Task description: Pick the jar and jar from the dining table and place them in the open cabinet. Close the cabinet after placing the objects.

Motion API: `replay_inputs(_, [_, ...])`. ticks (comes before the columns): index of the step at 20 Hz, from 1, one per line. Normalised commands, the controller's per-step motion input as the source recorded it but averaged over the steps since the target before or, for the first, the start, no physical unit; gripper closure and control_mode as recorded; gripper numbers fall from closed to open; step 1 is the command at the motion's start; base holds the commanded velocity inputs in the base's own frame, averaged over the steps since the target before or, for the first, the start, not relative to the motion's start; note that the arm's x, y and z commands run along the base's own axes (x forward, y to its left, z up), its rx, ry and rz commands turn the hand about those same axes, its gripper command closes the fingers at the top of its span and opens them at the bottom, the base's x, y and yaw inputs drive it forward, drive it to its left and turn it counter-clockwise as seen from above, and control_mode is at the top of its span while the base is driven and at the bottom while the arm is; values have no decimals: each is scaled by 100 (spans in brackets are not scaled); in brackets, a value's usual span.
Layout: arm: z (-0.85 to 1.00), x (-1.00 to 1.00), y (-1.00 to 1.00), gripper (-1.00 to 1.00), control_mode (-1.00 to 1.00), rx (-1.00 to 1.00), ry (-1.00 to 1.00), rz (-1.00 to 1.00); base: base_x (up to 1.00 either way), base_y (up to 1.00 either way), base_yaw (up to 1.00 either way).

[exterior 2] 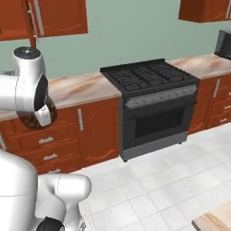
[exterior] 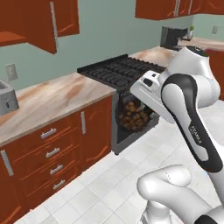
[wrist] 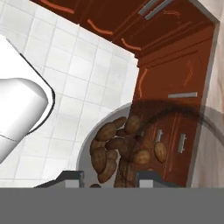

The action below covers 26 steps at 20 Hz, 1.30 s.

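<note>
My gripper (wrist: pixel 109 177) is shut on a rounded glass jar (wrist: pixel 127 148) full of brown nut-like pieces. In the left base view the jar (exterior: pixel 133 116) hangs under my hand in front of the oven, above the floor. In the right base view the jar (exterior 2: pixel 31 121) peeks out behind my white forearm, at drawer height. The red-brown wall cabinet (exterior: pixel 41 24) hangs at the upper left with one door swung out and a silver bar handle; it also shows as the cabinet (exterior 2: pixel 54 18) above the counter. The other jar is out of view.
A black stove (exterior: pixel 118 70) with an oven (exterior 2: pixel 158 122) stands between marble counters (exterior: pixel 52 96) over red-brown drawers (exterior: pixel 50 151). A toaster (exterior: pixel 6 98) sits far left. A tan table-top corner (exterior 2: pixel 212 219) shows at the lower right. White floor tiles (exterior 2: pixel 149 180) lie ahead.
</note>
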Motion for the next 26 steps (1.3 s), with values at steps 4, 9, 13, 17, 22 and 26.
replay_inputs(4, [0, 0, 0, 100, 100, 0, 0, 0, 7, 100, 37])
replay_inputs(9, [0, 0, 0, 100, 100, 0, 0, 0, 34, 96, 27])
replay_inputs(13, [0, 0, 0, 100, 100, 0, 0, 0, 76, 31, 21])
replay_inputs(17, [0, 0, 0, 100, 100, 0, 0, 0, 55, -7, 27])
replay_inputs(22, [0, 0, 0, 100, 100, 0, 0, 0, 38, -23, 32])
replay_inputs(26, [0, 0, 0, 100, 100, 0, 0, 0, 36, -35, 23])
